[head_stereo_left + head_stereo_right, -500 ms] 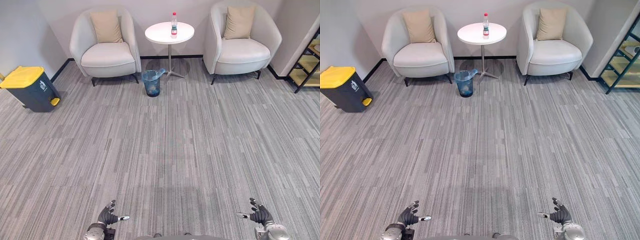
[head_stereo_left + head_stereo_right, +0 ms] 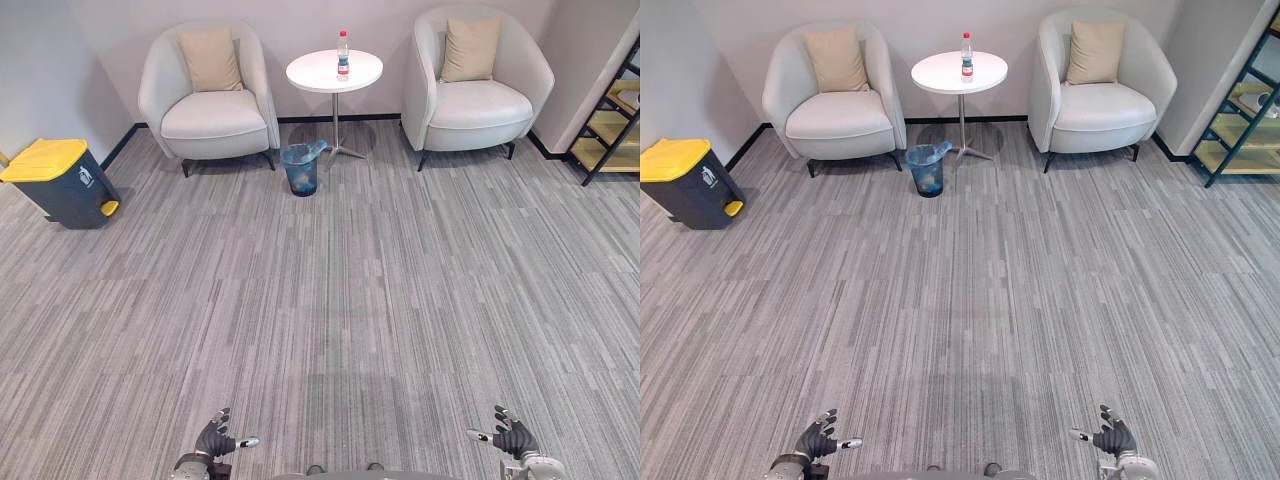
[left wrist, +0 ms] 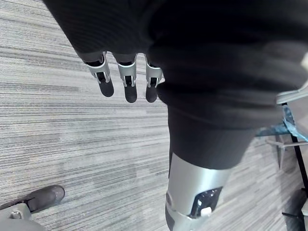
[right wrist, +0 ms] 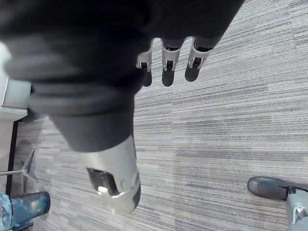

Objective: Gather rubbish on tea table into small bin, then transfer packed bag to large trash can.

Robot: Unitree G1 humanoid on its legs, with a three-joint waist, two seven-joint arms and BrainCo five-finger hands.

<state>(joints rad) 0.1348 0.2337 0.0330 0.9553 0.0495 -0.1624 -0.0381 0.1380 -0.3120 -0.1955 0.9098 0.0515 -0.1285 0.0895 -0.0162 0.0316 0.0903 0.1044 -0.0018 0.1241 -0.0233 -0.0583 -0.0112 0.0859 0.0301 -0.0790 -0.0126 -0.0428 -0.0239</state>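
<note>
A round white tea table [image 2: 320, 78] stands far ahead between two armchairs, with a clear bottle [image 2: 342, 54] upright on it. On the carpet just left of the table's foot sits a small bin [image 2: 301, 167] lined with a blue bag. The large dark trash can [image 2: 62, 184] with a yellow lid stands at the far left by the wall. My left hand [image 2: 214, 438] and right hand [image 2: 511, 437] hang low at the near edge, both open and empty, far from the table.
Two pale armchairs [image 2: 208, 100] [image 2: 474, 88] with tan cushions flank the table. A wooden shelf unit [image 2: 612, 130] stands at the far right. Wide grey carpet lies between me and the table.
The whole picture has shifted: the camera has moved, and the table and chairs sit slightly lower in view. Both hands show lower at the near edge, still open.
</note>
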